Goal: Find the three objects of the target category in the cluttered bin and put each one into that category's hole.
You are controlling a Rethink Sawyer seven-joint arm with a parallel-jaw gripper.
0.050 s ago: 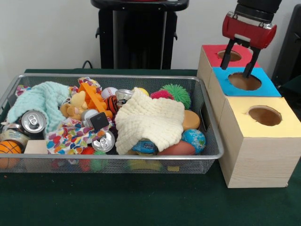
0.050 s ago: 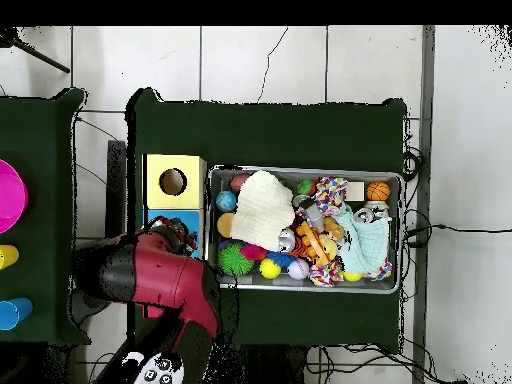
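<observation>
Red and black gripper (image 1: 240, 58) hung over the row of three wooden boxes, its two dark fingers (image 1: 229, 55) spread apart and empty, tips just above the blue-topped box (image 1: 244, 81) and its round hole. Behind it sat the red-topped box (image 1: 226, 55); nearer the camera, the yellow-topped box (image 1: 264, 116).

Front view showed the silver wire-mesh bin (image 1: 109, 162) left of the boxes, heaped: cream knitted cloth (image 1: 149, 118) over the middle, mint green cloth (image 1: 37, 98) at the left end, green spiky ball (image 1: 178, 94) at the back, two silver drink cans (image 1: 33, 121) lying top-up, small orange basketball (image 1: 9, 148) in the near left corner, blue globe ball (image 1: 194, 139) at the near right.

Overhead view hid the gripper and the red-topped box beneath the red arm (image 2: 160, 282); only there did a magenta bowl (image 2: 10, 195) appear on a separate table.
</observation>
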